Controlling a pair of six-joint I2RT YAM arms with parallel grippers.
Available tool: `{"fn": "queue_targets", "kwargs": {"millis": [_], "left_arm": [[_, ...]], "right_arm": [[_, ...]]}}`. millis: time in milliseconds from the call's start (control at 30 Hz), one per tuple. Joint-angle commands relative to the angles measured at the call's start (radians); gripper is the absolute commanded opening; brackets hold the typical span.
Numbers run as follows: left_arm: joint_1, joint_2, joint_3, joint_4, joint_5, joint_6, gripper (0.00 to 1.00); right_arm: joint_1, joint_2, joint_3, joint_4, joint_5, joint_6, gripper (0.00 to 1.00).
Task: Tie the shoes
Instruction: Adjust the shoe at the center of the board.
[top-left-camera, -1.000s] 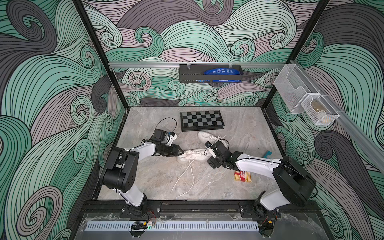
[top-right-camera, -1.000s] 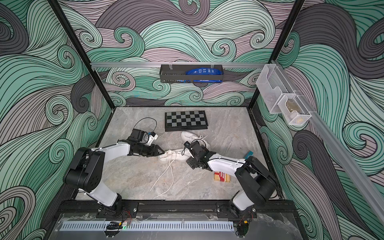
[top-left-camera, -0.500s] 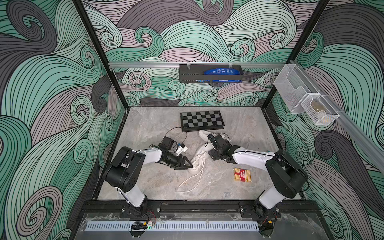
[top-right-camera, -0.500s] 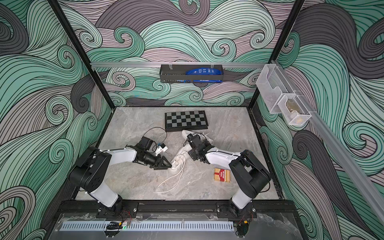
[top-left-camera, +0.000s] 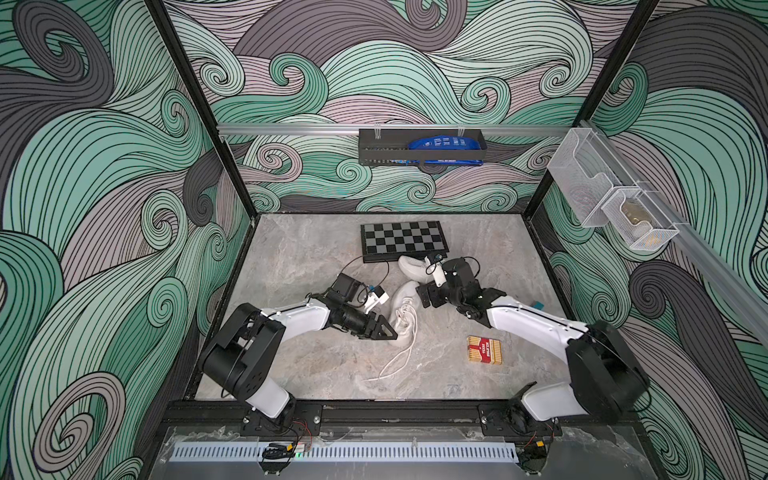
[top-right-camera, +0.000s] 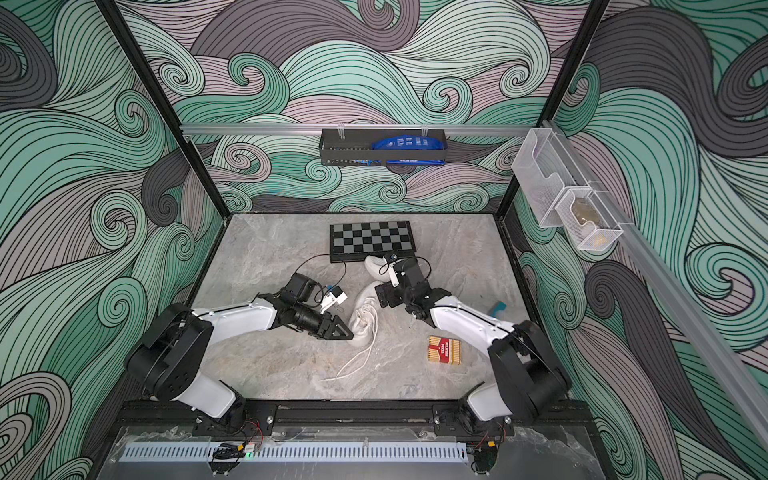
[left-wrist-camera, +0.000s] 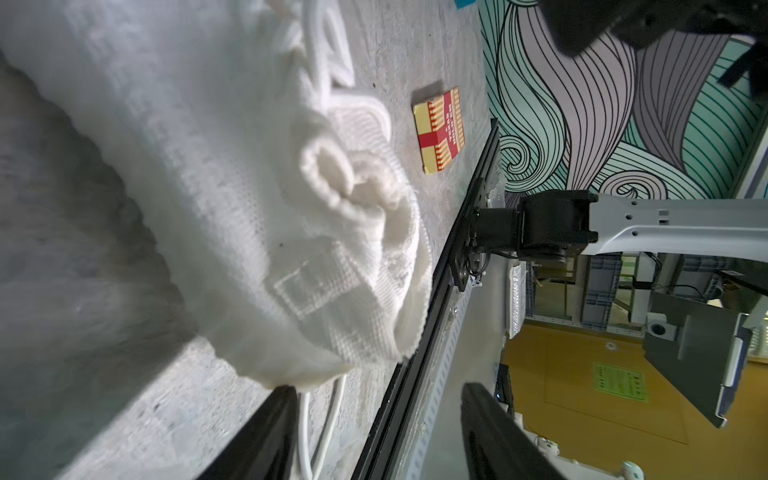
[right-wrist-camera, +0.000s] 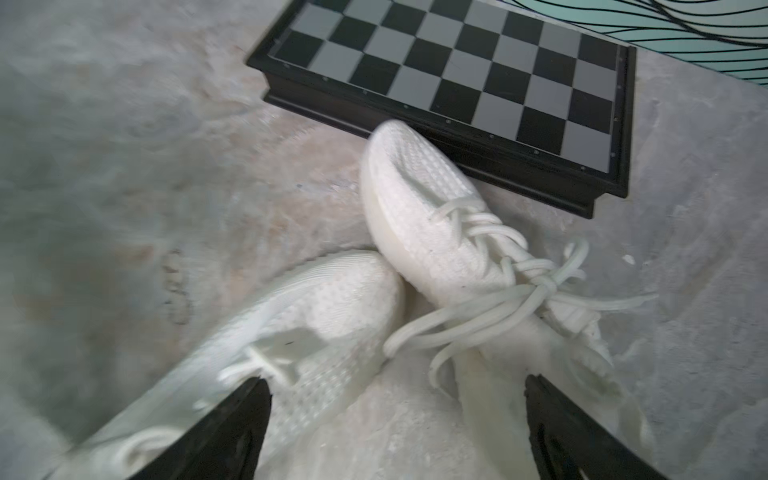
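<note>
The farther white knit sneaker (top-left-camera: 411, 268) (right-wrist-camera: 436, 208), low-cut and white-soled, rests on the grey marbled desk (top-left-camera: 311, 257) with its toe up against the near edge of a black-and-grey folding chessboard (top-left-camera: 403, 241) (right-wrist-camera: 457, 75). Its laces are knotted in a bow (right-wrist-camera: 540, 286). The nearer white knit sneaker (top-left-camera: 405, 316) (top-right-camera: 365, 320) (left-wrist-camera: 208, 166) (right-wrist-camera: 311, 332) lies with its toe touching the farther one's side and its heel toward the front rail (top-left-camera: 395, 411). Its thin white laces (top-left-camera: 395, 361) trail loose across the desk toward that rail. The left pincer (top-left-camera: 392, 332) (left-wrist-camera: 378, 390) lies low at that heel, jaws partly apart with nothing between them; in the left wrist view one black finger (left-wrist-camera: 266, 436) ends just beside the heel's lower edge, the loose laces running alongside it. The right pincer (top-left-camera: 424, 295) (right-wrist-camera: 397, 384) hovers over the pair, jaws spread wide and holding nothing. A flat red-and-yellow card box (top-left-camera: 484, 350) (left-wrist-camera: 440, 133) lies apart, to the right of the nearer sneaker.
</note>
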Motion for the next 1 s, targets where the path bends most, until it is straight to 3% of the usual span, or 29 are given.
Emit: {"fn": "queue_targets", "kwargs": {"millis": [0, 167, 600, 800, 967], "left_arm": [[0.015, -0.060, 0.012, 0.060, -0.141, 0.080, 0.65], [0.015, -0.088, 0.007, 0.114, -0.189, 0.092, 0.65], [0.015, -0.015, -0.004, 0.118, -0.128, 0.093, 0.65], [0.015, 0.022, -0.008, 0.114, -0.127, 0.097, 0.64], [0.006, 0.053, -0.004, 0.109, -0.100, 0.096, 0.64]], "right_arm": [[0.003, -0.022, -0.074, 0.005, -0.288, 0.121, 0.84], [0.007, 0.013, -0.126, 0.027, -0.360, 0.141, 0.63], [0.005, 0.159, -0.079, 0.112, -0.351, 0.127, 0.31], [0.003, 0.137, -0.078, 0.112, -0.344, 0.121, 0.03], [0.004, 0.012, -0.120, 0.080, -0.379, 0.156, 0.00]]}}
